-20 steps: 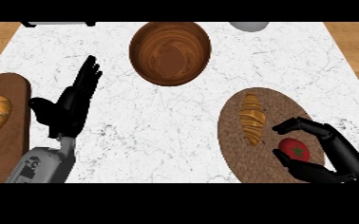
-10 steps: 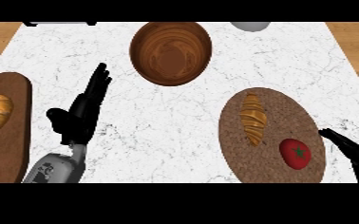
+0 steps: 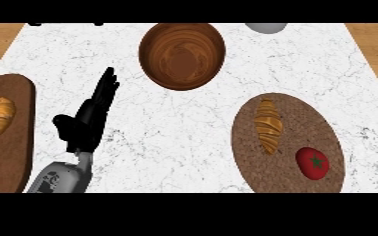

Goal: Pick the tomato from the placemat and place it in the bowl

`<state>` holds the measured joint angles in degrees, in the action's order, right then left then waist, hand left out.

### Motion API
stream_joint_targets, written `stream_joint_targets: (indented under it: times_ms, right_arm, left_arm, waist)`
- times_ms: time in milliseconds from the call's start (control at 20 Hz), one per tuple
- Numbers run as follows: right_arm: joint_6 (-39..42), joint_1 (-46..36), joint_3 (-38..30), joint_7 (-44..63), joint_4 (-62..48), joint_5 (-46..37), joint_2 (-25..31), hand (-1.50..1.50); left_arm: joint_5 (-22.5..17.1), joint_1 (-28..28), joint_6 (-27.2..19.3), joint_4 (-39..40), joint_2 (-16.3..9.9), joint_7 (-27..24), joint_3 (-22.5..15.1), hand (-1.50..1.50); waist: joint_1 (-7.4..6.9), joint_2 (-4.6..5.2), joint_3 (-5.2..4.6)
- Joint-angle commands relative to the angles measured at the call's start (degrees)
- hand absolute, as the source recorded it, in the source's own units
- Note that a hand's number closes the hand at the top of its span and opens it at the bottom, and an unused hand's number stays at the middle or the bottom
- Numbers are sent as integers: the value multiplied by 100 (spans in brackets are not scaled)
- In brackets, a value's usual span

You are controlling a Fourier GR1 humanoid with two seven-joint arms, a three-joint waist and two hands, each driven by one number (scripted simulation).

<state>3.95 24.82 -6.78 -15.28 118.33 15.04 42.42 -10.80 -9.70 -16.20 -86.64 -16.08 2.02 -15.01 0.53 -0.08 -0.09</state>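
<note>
A red tomato [image 3: 313, 163] lies on the brown oval placemat [image 3: 295, 115] at the lower right, with nothing touching it. A croissant [image 3: 268, 125] rests on the same placemat, up and left of the tomato. The wooden bowl [image 3: 182, 54] stands at the top centre and holds nothing. My left hand [image 3: 88, 120] rests open at the lower left, fingers straight and pointing up, far from the tomato. My right hand does not show in the head view.
A dark wooden board [image 3: 21, 130] with a bread piece [image 3: 4, 114] lies along the left edge. A grey round object [image 3: 266, 27] sits at the top edge, right of the bowl. White marble counter [image 3: 177, 130] lies between bowl and placemat.
My right hand, curled around the tomato a second ago, has pulled back out of view at the lower right. The tomato stays on the placemat. The left hand shifted slightly.
</note>
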Motion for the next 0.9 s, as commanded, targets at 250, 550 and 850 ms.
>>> stream_joint_targets:
  times_ms: [250,550,850]
  right_arm:
    - [428,-488,297,2165,239,-230,701,-150]
    - [1110,-771,537,1935,-725,-783,497,-150]
    - [1455,-833,477,2016,-557,-1019,-139,-150]
  left_arm:
    - [149,-124,84,377,232,-259,86,0]
    - [127,64,242,-185,149,82,209,0]
    - [68,54,684,-58,37,154,628,0]
  waist:
    - [-62,28,2]
    - [-76,10,10]
    - [-38,3,8]
